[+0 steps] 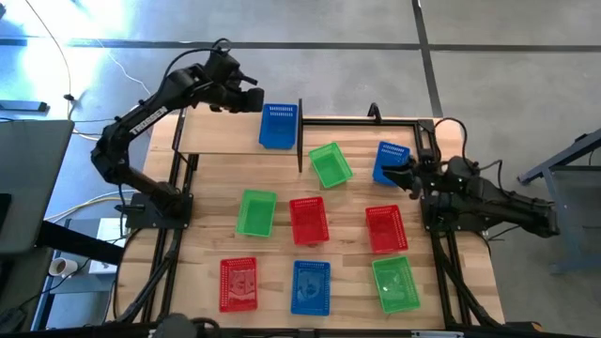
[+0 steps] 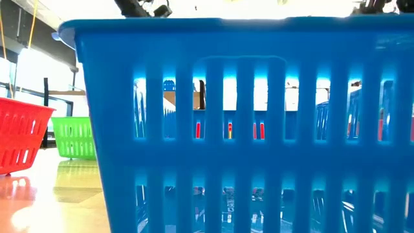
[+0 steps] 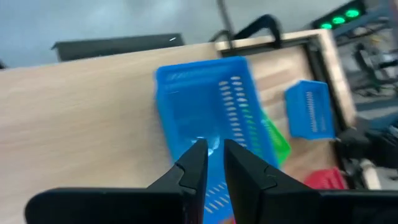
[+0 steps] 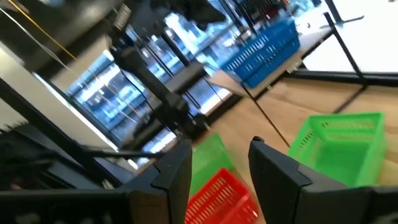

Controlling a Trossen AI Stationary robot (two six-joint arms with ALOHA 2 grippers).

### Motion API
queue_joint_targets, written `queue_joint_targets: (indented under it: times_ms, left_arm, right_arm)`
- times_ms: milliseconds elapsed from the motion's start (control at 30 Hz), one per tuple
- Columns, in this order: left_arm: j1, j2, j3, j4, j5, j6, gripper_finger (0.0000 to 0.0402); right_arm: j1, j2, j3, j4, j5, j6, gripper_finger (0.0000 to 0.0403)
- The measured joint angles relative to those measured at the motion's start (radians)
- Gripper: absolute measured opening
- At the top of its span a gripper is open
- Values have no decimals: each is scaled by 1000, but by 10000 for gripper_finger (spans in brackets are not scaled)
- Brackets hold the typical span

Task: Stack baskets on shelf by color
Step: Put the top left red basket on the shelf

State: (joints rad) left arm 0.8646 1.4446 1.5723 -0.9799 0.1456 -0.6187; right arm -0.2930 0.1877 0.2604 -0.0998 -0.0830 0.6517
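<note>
So there's one blue lattice-walled plastic basket (image 1: 278, 126) sitting on the raised light wooden plank shelf (image 1: 216, 131) at its end nearest the table's middle, and the left gripper (image 3: 211, 158) hangs right above it with its fingers narrow and nothing between them. The other eight baskets lie spread over the tabletop. My guess is the next blue should come from the tilted blue basket (image 1: 391, 161) beside the right gripper (image 1: 406, 176), whose fingers stand partly open and empty, so I'd grab one wall squarely and lower it straight into the shelf one so it nests.

3 blue baskets (image 1: 278, 126), 3 green baskets (image 1: 255, 213), 3 red baskets (image 1: 309, 221), 1 shelf (image 1: 218, 133)
</note>
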Motion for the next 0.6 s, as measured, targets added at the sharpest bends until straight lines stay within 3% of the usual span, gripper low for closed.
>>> queue_joint_targets:
  times_ms: [300, 600]
  left_arm:
    - [-118, -97, 0, 14, -1, 94, 44]
    - [-283, -149, 0, 12, -1, 204, 44]
  right_arm:
    - [0, 223, 197, -167, 27, 16, 145]
    - [1, 426, 399, -539, -60, 215, 145]
